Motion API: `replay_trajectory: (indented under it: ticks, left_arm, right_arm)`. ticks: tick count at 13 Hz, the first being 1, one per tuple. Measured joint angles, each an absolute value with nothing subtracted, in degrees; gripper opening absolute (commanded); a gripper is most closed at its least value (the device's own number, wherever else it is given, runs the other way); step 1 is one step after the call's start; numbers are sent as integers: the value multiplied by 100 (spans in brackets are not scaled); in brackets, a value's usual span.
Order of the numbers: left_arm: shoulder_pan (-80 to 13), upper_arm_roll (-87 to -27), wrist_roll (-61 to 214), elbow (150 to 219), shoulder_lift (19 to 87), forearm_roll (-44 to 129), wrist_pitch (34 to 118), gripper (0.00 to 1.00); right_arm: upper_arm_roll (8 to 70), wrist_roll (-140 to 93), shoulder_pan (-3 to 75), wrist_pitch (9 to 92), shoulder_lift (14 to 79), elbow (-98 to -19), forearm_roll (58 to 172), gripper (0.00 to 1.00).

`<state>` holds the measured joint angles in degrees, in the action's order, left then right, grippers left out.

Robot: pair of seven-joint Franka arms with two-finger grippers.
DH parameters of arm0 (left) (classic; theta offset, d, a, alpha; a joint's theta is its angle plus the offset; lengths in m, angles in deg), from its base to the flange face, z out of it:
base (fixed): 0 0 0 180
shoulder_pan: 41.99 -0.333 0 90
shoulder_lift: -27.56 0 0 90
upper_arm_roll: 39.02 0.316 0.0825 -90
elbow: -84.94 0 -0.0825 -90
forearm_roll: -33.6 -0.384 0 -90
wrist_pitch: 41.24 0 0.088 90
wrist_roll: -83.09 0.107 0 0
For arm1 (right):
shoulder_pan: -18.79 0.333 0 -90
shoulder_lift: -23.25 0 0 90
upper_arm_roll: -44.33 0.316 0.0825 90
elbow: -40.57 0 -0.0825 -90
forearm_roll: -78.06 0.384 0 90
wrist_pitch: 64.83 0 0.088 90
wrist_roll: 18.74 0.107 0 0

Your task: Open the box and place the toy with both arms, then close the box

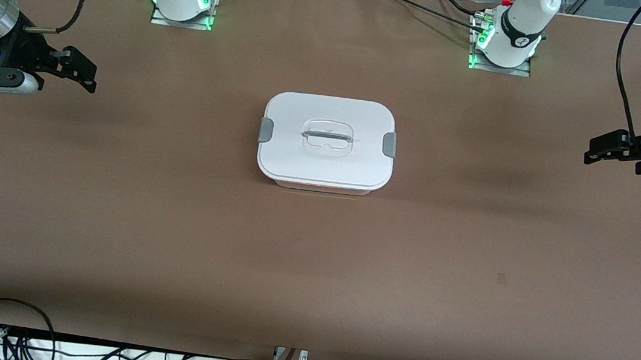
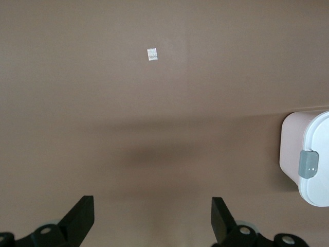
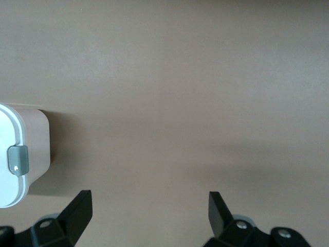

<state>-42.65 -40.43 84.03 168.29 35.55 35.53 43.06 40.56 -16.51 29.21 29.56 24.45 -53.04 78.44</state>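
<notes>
Brown table covering stretches bare under me, and at its middle sits the box, its white lid on, a grey clip at each short end, and a clear handle recessed on top. No toy shows anywhere. My left gripper hangs over the table's left-arm end, fingers spread wide, holding nothing. My right gripper hangs over the right-arm end, equally spread and empty. Both point down at the table, well apart from the box.
</notes>
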Motion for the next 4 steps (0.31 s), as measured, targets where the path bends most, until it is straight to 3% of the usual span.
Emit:
replay_trajectory:
  ticks: [4]
  left_arm:
    - [-4269,-4035,8401,16819,3583,3541,4313,100]
  right_arm:
    - [4056,-1651,2920,2956,2445,-5304,7844,100]
